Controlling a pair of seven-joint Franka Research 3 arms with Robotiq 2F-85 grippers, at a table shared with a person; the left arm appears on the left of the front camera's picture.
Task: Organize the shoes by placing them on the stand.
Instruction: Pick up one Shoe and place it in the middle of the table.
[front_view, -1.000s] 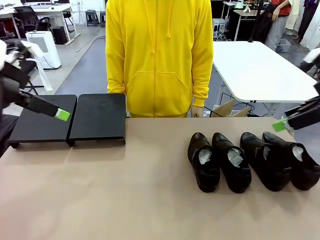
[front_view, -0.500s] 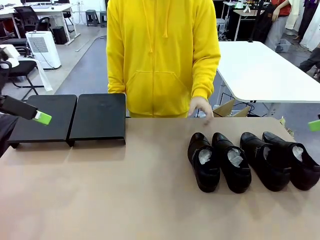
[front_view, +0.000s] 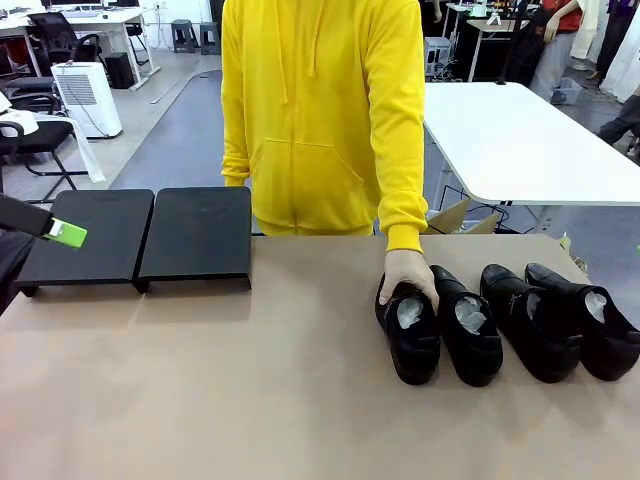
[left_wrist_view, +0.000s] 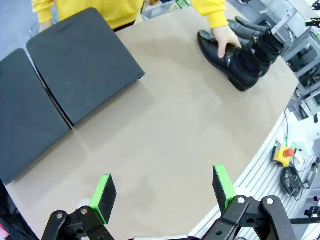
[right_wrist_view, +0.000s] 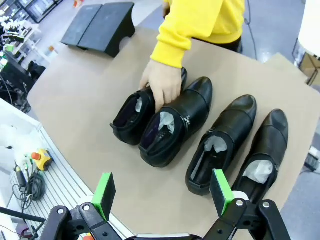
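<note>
Four glossy black shoes stand side by side at the table's right: the leftmost shoe (front_view: 412, 335), a second (front_view: 470, 335), a third (front_view: 530, 325) and the rightmost (front_view: 592, 325), each with pale paper inside. A person's hand (front_view: 407, 277) rests on the toe end of the leftmost shoe (right_wrist_view: 132, 116). The black two-panel stand (front_view: 195, 235) sits bare at the far left. My left gripper (left_wrist_view: 164, 187) hangs open high over the table's near left, its green fingertip (front_view: 66, 233) at the picture's edge. My right gripper (right_wrist_view: 162, 192) is open above the shoes' near side, holding nothing.
The person in a yellow hoodie (front_view: 320, 110) stands at the far edge, between stand and shoes. The brown tabletop (front_view: 250, 390) is bare in front of the stand. A white table (front_view: 520, 140) and a cardboard box (front_view: 455, 215) lie behind.
The person's hand came down from the table's far edge onto the leftmost shoe. My left gripper drew back to the left, and my right gripper slid out past the right edge.
</note>
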